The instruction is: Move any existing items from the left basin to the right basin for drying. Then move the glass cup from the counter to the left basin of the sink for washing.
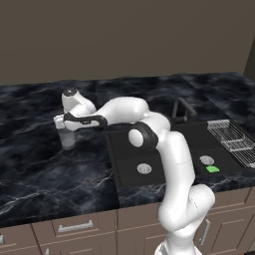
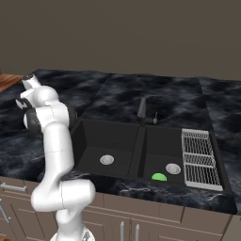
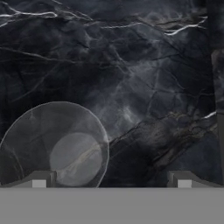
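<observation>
gripper: reached out over the counter at about 9 o'clock of the sink, pointing down; fingers spread wide, nothing between them.
glass cup: stood upright on the counter, directly under the hand in the left base view. in the hand view it sat at about 7 o'clock, its rim behind one fingertip rather than centred in the gap; whether the tip touched the rim could not be told.
green lump: lay on the floor of the right basin, just at 7 o'clock of that basin's drain.
left basin: matte black, with a round silver drain disc on its floor.
right basin: adjoined the wire rack, which lay at its 3 o'clock.
faucet: dark and curved, at 12 o'clock of the divider between basins.
counter: glossy black marble with thin white veins, over beige cabinets.
</observation>
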Tool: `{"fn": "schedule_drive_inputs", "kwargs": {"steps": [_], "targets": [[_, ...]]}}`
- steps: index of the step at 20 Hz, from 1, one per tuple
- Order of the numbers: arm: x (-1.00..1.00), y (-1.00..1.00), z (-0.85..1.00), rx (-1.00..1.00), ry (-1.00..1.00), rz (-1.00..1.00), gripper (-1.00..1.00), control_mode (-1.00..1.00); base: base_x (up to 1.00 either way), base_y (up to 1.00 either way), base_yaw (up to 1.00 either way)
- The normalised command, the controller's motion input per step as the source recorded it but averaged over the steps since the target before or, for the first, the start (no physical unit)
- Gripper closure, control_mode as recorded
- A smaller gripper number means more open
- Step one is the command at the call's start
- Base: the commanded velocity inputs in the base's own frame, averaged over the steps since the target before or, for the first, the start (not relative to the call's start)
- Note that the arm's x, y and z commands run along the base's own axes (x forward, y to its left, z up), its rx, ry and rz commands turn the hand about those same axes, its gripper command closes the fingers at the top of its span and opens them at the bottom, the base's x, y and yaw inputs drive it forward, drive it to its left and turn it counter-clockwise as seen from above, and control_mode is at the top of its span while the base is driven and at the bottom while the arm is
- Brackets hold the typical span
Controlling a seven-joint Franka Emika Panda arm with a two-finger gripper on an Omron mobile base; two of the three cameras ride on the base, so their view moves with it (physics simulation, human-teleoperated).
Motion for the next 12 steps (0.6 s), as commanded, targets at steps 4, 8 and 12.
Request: {"fn": "schedule_drive_inputs", "kwargs": {"steps": [4,8,12], "targets": [[0.04,0.0,-0.12,0.0,0.0,0.0,-1.0,-1.0,0.0,0.0,0.0],[0.05,0.0,-0.11,0.0,0.0,0.0,-1.0,-1.0,0.0,0.0,0.0],[0.07,0.0,-0.12,0.0,0.0,0.0,-1.0,-1.0,0.0,0.0,0.0]]}}
